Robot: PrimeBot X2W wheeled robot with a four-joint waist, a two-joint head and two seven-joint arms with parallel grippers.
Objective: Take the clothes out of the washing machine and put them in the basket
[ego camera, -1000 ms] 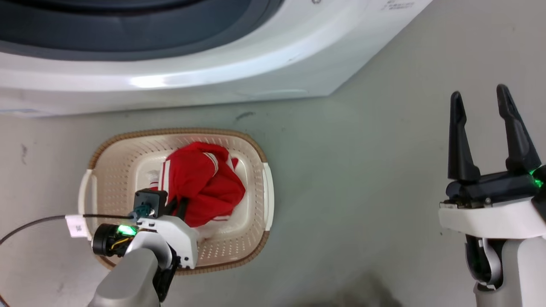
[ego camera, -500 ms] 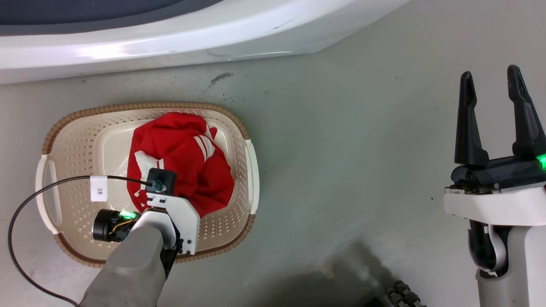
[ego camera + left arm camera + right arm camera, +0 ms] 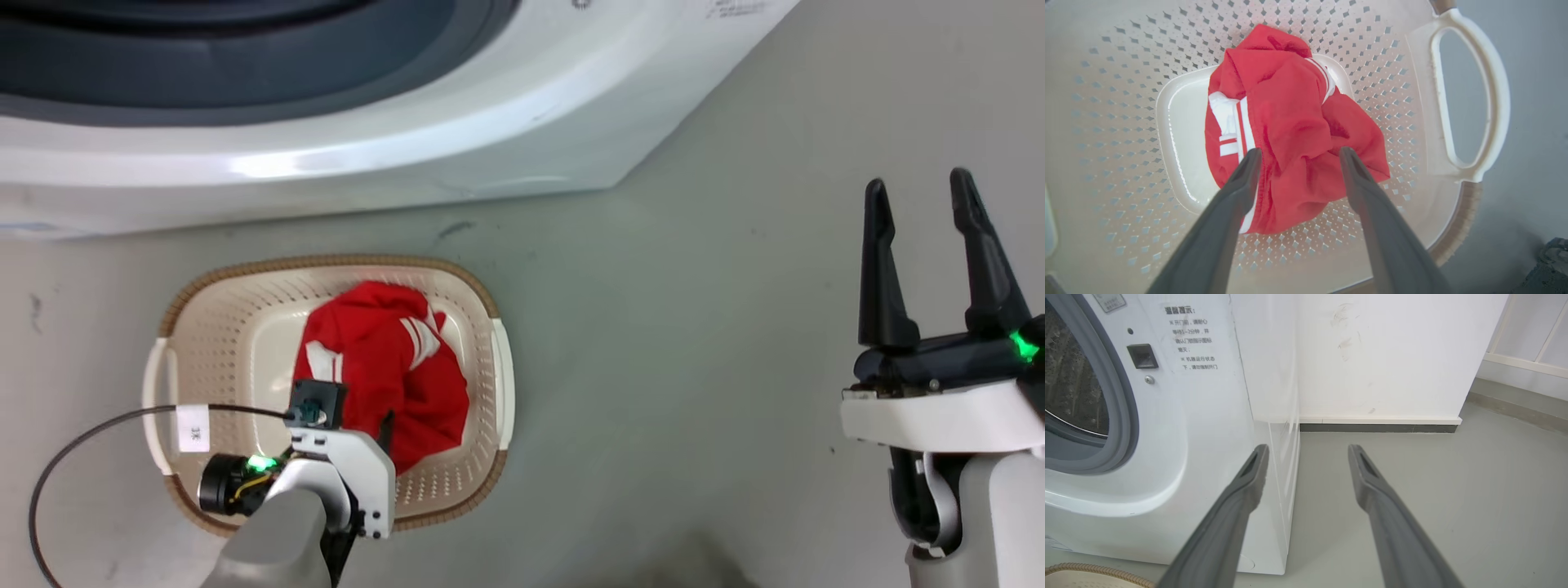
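Grey smooth floor (image 3: 653,367) is spreading out under us, and the large white front-loading washing machine (image 3: 408,155) is standing along its far side. We are holding our left gripper (image 3: 1301,152) over the low cream-white perforated plastic basket (image 3: 237,327) with the brown rim, which is sitting on the floor just before the machine. Its two dark fingers are standing spread apart and clasping nothing, one on each side of the bright red garment with white stripes (image 3: 1290,122) that is lying bunched on the basket's bottom. We cannot tell whether the tips are touching the cloth. We are judging this piece not yet delivered. Our right gripper (image 3: 918,180) is waiting well apart over bare floor, its fingers likewise parted and empty. What is in the machine is hard to say. The slice of perforated steel drum (image 3: 1069,375) that the right wrist camera is catching is showing no red, but the rest is hidden. Beside the machine a plain white wall (image 3: 1392,355) with a dark skirting strip (image 3: 1380,428) is closing the room.
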